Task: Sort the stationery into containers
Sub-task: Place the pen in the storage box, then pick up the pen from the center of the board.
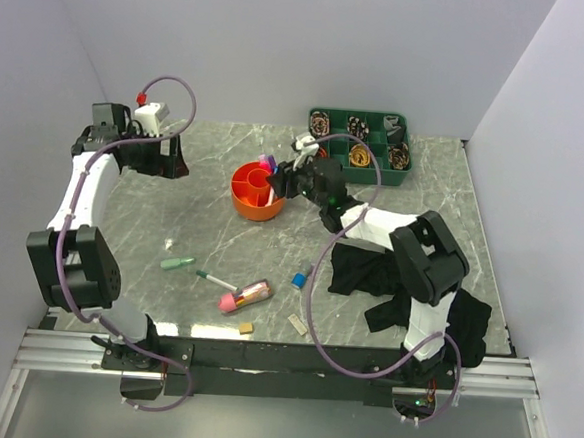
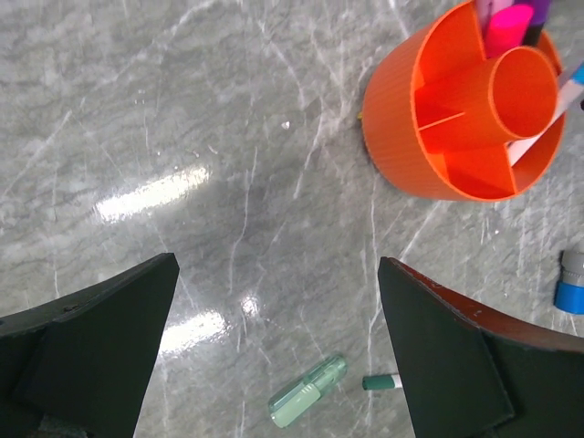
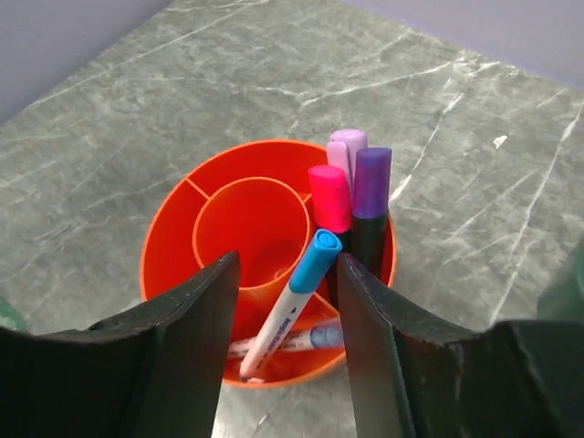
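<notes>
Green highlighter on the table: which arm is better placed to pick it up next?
Probably left: the left end effector hangs open nearer the green highlighter; the right end effector is over the orange organiser.

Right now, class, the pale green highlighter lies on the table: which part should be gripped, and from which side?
Grip the pale green highlighter at mid-barrel, coming straight down from above and pinching across its narrow width. It lies flat on the table, with bare marble along both long sides. Long and slim, it likely balances best at the middle.
</notes>
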{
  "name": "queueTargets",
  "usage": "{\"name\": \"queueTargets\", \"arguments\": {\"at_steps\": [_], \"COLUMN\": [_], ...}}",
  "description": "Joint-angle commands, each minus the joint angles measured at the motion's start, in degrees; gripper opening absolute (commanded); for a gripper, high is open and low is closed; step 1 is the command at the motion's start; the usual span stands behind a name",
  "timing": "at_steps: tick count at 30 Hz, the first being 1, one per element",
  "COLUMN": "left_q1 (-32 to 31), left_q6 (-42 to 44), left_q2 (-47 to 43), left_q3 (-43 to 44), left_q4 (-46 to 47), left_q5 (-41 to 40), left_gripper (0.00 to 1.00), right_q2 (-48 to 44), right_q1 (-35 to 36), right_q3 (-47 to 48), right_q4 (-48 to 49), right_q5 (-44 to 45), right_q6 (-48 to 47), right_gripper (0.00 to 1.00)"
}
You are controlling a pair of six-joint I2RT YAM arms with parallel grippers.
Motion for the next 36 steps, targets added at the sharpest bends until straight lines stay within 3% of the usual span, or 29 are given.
{"name": "queueTargets", "arguments": {"at_steps": [1, 6, 9, 10, 15, 19, 23, 30, 36], "left_q1": [-0.05, -0.13, 0.13, 0.91, 10.39, 13.84, 15.60, 21.74, 27.19], "left_q6": [-0.97, -0.44, 0.09, -0.69, -13.31, -17.48, -17.58, -16.26, -14.94], "left_q2": [-5.05, -8.40, -11.21, -12.69, -14.91, -14.29, -16.31, -17.81, -17.63], "left_q3": [-1.99, -4.80, -7.52, -8.40, -12.54, -11.66, -13.59, -13.60, -13.51], "left_q4": [4.57, 6.42, 6.85, 7.99, 13.88, 15.38, 17.93, 16.97, 16.53], "left_q5": [2.65, 2.48, 0.81, 0.11, 2.73, 1.16, -1.39, -3.06, 0.36], "left_gripper": [0.99, 0.99, 1.00, 0.99, 0.99, 1.00, 0.99, 0.99, 0.99], "right_q2": [-8.71, -15.39, -16.20, -15.59, -6.37, 4.35, 13.15, 16.94, 19.66], "right_q1": [-0.34, -0.33, 0.72, 1.42, 12.38, 18.54, 22.69, 29.02, 31.21], "right_q3": [2.93, 4.24, 8.17, 10.03, 22.07, 33.84, 43.44, 43.71, 45.12], "right_q4": [-3.76, -10.96, -24.03, -34.34, -58.93, -73.95, -77.51, -73.03, -71.27], "right_q5": [0.85, -2.31, -12.04, -13.64, -7.61, -1.80, 1.11, 5.76, 6.64], "right_q6": [-2.78, -8.13, -15.51, -20.93, -31.17, -29.86, -26.79, -19.59, -18.87], "right_gripper": [0.56, 0.62, 0.67, 0.67, 0.67, 0.67, 0.67, 0.68, 0.68]}}
